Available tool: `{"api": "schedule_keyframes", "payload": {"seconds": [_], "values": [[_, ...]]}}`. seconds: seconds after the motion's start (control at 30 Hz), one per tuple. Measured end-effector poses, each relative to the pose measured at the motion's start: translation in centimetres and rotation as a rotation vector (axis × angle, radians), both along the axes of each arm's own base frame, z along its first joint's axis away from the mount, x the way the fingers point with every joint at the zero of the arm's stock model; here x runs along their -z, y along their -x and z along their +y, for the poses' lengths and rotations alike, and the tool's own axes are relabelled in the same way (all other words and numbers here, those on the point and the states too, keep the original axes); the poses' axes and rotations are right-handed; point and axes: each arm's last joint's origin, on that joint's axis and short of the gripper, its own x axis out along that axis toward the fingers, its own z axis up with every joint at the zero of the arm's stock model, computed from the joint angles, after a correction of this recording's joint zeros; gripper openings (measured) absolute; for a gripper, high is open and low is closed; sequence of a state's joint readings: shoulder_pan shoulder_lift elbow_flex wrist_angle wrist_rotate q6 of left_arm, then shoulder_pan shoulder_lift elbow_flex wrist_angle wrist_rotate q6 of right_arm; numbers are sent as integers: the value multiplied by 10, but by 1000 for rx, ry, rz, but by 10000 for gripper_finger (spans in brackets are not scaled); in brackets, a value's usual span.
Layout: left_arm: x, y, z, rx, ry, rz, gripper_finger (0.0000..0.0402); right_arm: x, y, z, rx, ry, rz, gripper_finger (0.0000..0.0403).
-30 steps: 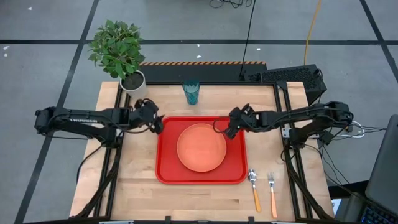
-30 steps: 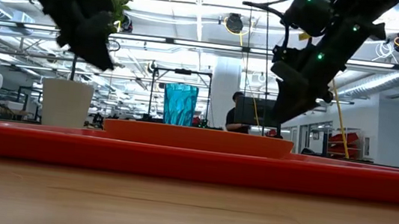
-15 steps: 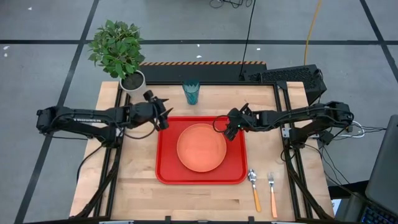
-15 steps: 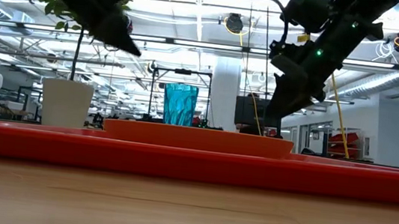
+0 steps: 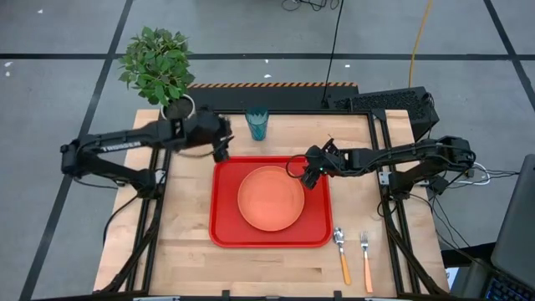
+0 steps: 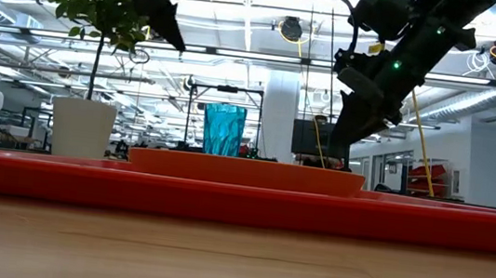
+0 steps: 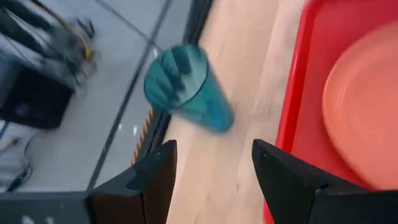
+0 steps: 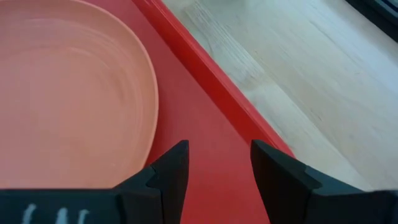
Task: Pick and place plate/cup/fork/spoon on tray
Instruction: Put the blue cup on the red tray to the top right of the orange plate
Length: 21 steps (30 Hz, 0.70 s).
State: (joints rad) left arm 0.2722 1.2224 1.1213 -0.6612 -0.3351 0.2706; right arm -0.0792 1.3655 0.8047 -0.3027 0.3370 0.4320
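The orange plate (image 5: pixel 271 198) lies on the floor of the red tray (image 5: pixel 226 234). The teal cup (image 5: pixel 257 124) stands upright on the wood beyond the tray's far edge. The spoon (image 5: pixel 342 255) and fork (image 5: pixel 365 259) lie side by side on the table, right of the tray's near corner. My left gripper (image 7: pixel 214 168) is open and empty, raised above the tray's far left corner, with the cup (image 7: pixel 186 87) ahead of it. My right gripper (image 8: pixel 219 165) is open and empty, low over the tray floor (image 8: pixel 205 118) beside the plate's right rim (image 8: pixel 149 93).
A potted plant in a white pot (image 5: pixel 177 107) stands at the table's far left corner, close to my left arm. Bare wood lies between the cup and the tray and along the table's near edge.
My left gripper has risen from beside the tray's far left corner and swung toward the table's far edge and the cup, staying open. My right gripper has stayed low by the plate's right rim.
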Motion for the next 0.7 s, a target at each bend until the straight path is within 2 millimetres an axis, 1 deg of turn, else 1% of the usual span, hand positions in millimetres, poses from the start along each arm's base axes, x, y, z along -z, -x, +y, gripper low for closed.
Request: {"api": "schedule_keyframes", "payload": {"seconds": [0.13, 0.2, 0.27, 0.37, 0.47, 0.63, 0.7], "values": [[-15, -11, 19, 5, 59, 135, 213, -1, -1, 0, -8, 7, -10, 164], [-21, -18, 28, 34, 92, 155, 213, -2, -2, 0, -19, 12, -21, 164], [-23, -25, 35, 100, 126, 164, 213, -3, -4, 0, -41, 6, -38, 164], [-24, -35, 42, 186, 128, 173, 213, -3, -5, 1, -76, -2, -38, 164], [-15, -42, 50, 218, 110, 241, 213, -3, -4, 1, -92, 3, -26, 164], [12, -50, 62, 216, 148, 398, 213, -2, -4, 1, -108, 14, -13, 164], [21, -53, 66, 200, 132, 469, 213, -2, -4, 1, -112, 19, -10, 164]]}}
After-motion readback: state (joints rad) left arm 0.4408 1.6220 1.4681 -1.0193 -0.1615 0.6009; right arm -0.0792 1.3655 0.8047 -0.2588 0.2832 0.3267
